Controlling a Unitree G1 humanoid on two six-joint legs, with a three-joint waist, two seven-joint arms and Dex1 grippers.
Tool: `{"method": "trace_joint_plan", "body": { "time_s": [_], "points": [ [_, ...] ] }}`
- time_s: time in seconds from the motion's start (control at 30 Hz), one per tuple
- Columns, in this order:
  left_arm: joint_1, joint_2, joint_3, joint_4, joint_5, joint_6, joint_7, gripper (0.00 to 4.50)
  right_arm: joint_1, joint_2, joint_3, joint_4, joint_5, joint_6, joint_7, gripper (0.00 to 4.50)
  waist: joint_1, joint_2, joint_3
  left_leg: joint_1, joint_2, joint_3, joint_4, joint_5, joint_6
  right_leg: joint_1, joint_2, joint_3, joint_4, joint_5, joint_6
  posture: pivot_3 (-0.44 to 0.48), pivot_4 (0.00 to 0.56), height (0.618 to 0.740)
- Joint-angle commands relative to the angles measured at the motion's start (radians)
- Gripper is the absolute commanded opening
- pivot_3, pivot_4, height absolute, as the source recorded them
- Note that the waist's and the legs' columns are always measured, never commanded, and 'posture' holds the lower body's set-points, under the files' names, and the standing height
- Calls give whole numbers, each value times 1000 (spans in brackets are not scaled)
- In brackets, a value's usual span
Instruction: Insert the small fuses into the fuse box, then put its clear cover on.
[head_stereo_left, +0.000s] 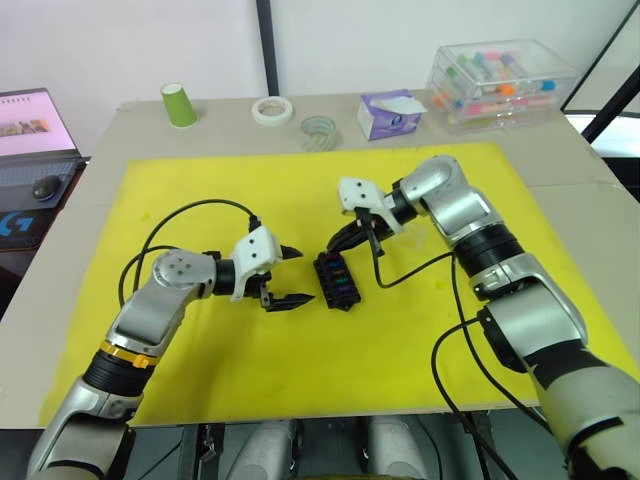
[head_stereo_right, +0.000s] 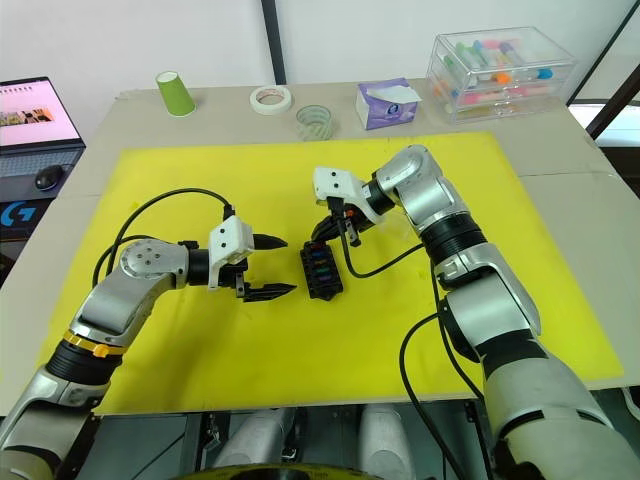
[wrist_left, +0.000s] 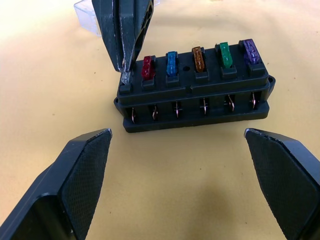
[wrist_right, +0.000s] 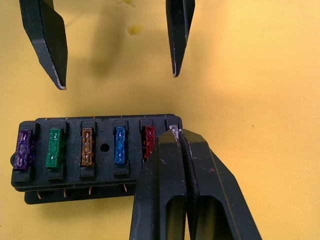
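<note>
Black fuse box (wrist_left: 192, 97) flat on yellow mat (head_stereo_left: 300, 350), mid-table, between both grippers. Five coloured fuses (wrist_right: 120, 145) seated; clear fuse (wrist_left: 125, 76) at end slot, pinched in right gripper (wrist_left: 124, 65), fingers closed on it. Tiny, light, slick, likely brittle: best gripped by flat sides, pushed straight down. Left gripper (head_stereo_left: 285, 277) near, fingers wide apart. Clear cover (wrist_left: 86, 15) behind box.
</note>
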Motion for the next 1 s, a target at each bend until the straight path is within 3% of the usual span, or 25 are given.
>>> {"method": "trace_joint_plan", "body": {
  "time_s": [0.03,0.3,0.43,0.53,0.6,0.77,0.9,1.0],
  "points": [
    [11,23,52,-60,-38,21,0,4500,-9,-19,-33,-84,37,55,20,37,-1,0,0,0,0,0,0,0,0,0,0,0,0,0,0,0,150,740],
    [49,95,165,-204,-156,180,19,4500,44,-125,-111,-342,123,200,7,37,4,0,0,-1,0,0,0,0,0,0,0,0,0,0,0,0,150,740],
    [125,180,334,-323,-265,313,51,4500,155,-271,-197,-487,136,267,-51,37,7,0,0,-1,0,0,-1,0,0,-1,0,0,0,0,0,0,150,740],
    [250,248,478,-406,-312,371,63,4500,276,-395,-275,-598,149,334,-101,645,10,0,0,-1,0,0,-1,0,0,0,-1,0,-2,0,0,0,150,740],
    [335,271,562,-453,-337,397,73,4500,344,-459,-328,-659,168,387,-133,1315,10,0,1,-1,0,0,-2,0,0,0,0,1,-2,0,0,0,150,740],
    [498,256,733,-538,-369,434,146,4500,533,-574,-479,-752,208,466,-226,3083,12,1,1,0,2,1,-2,0,0,0,0,2,-3,0,0,0,150,740],
    [575,226,797,-581,-399,446,193,4500,674,-620,-554,-798,234,462,-272,4391,25,0,1,0,2,3,-1,-1,1,2,0,2,-4,0,0,0,150,740],
    [608,195,807,-608,-409,439,236,4500,763,-609,-622,-801,265,462,-320,4484,32,1,1,1,2,4,-1,-1,1,3,0,3,-4,0,0,0,150,740]
  ]
}}
